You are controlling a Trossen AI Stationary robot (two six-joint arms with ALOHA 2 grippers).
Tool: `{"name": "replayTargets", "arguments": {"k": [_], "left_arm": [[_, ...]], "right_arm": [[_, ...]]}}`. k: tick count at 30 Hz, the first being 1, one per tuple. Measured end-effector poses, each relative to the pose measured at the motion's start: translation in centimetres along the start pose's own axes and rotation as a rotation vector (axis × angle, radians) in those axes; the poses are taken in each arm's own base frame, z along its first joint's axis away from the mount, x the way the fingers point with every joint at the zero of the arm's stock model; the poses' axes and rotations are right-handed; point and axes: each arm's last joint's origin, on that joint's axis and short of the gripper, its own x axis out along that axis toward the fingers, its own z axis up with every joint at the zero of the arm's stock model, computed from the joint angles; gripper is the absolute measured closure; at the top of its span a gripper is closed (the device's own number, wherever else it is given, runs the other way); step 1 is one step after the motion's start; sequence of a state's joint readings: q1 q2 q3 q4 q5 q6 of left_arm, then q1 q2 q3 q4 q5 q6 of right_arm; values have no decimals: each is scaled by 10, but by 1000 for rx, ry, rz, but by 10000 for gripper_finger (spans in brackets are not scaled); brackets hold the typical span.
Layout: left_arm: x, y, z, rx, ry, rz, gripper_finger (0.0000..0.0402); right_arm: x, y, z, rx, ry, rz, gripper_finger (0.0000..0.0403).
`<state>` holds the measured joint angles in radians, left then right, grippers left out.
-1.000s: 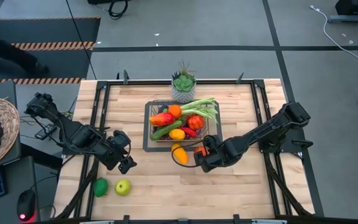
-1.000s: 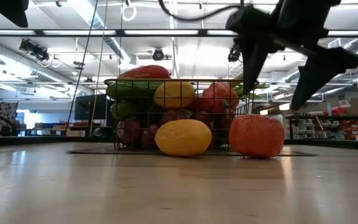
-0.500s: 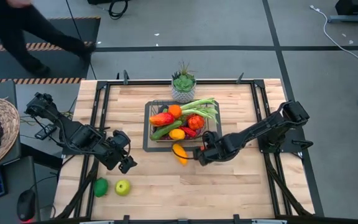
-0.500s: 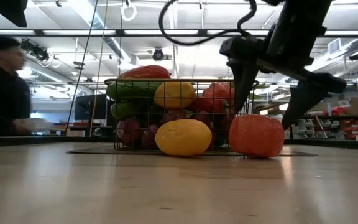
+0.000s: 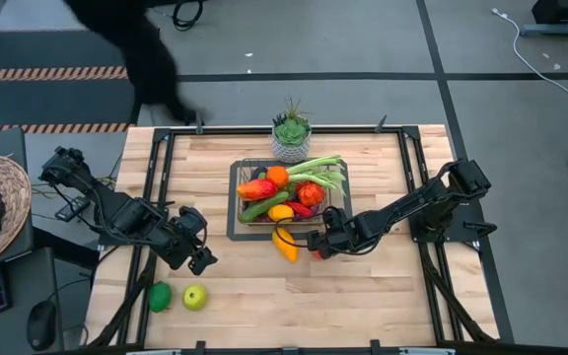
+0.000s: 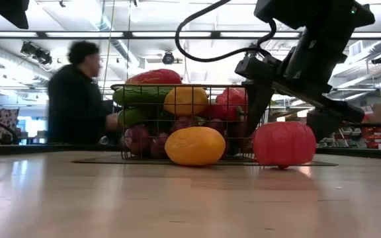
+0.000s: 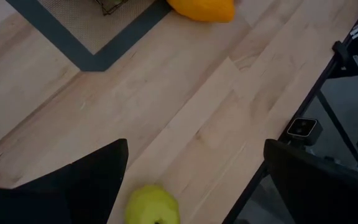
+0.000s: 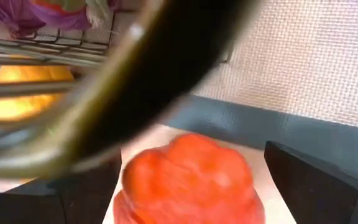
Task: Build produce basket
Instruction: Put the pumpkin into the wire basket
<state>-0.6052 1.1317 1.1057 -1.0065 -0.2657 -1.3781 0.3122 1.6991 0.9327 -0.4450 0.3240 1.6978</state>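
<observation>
The dark wire basket sits on a grey mat, heaped with toy produce. On the table in front of its near side rest a yellow-orange fruit and an orange-red ribbed fruit. My right gripper is open and low over the orange-red fruit, one finger on each side. In the high view this gripper hides that fruit. My left gripper waits open above the near left of the table, beyond a yellow-green apple. A darker green fruit lies beside the apple. My right gripper comes down slanting from the table's right, astride the orange-red fruit. One finger seems to rest against the fruit's side toward the yellow-orange fruit; the other finger stands apart. The fruit rests on the table.
A small patterned pot with a succulent stands just beyond the basket's far side. The grey mat's border frames the basket. Black rails run along the table's edges. A person is passing behind the far edge. Bare wood lies near and right.
My right gripper has moved a little toward the basket and come down around the orange-red fruit. The fruit has shifted slightly toward the table's right while staying on the wood. A person has walked along behind the far edge.
</observation>
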Motion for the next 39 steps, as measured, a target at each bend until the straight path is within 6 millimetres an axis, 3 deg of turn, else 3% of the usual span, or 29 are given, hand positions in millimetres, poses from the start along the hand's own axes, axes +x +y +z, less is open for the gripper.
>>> {"name": "replayTargets", "arguments": {"k": [6, 14, 27, 32, 39], "left_arm": [[0, 0, 1, -4, -2, 2, 19], [2, 2, 7, -29, -17, 13, 19], [2, 3, 9, -15, -21, 25, 19], [2, 3, 9, -15, -21, 25, 19], [2, 3, 9, -16, -20, 24, 19]], "right_arm": [[-1, -1, -1, -7, 49, -5, 17], [-6, 6, -16, -58, 195, 9, 68], [-13, 4, -26, -101, 288, 12, 136], [-30, 5, -26, -114, 309, 55, 137], [-74, -1, -18, -95, 332, 111, 138]]}}
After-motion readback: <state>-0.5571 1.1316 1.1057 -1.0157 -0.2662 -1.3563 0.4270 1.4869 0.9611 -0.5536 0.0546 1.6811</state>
